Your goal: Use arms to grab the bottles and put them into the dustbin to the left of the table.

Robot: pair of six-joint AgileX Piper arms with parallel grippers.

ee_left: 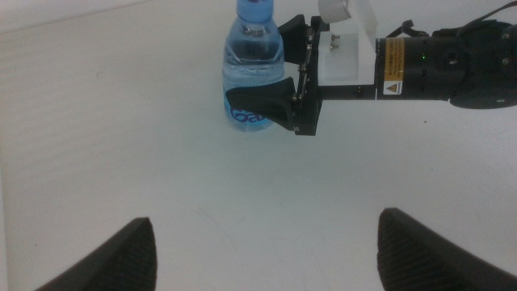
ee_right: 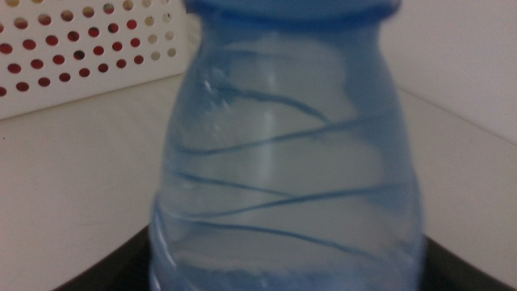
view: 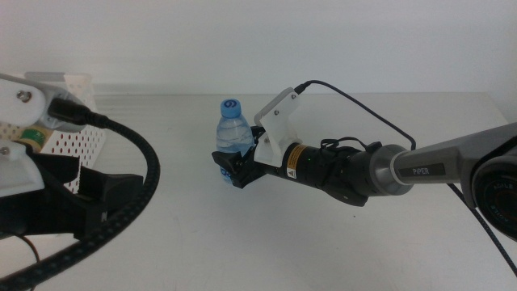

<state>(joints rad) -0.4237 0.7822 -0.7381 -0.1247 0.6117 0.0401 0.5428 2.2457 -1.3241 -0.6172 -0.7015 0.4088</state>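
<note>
A clear water bottle with a blue cap stands upright near the middle of the table. My right gripper reaches in from the right, and its jaws press on the bottle's lower body from both sides. The left wrist view shows the bottle between those jaws. In the right wrist view the bottle fills the picture. My left gripper is open and empty, raised at the left beside the dustbin. The yellow-liquid bottle and the red can are in the dustbin.
The white perforated dustbin stands at the table's far left, and its wall shows behind the bottle in the right wrist view. The left arm's thick black cable loops in front of it. The table's back edge meets a white wall.
</note>
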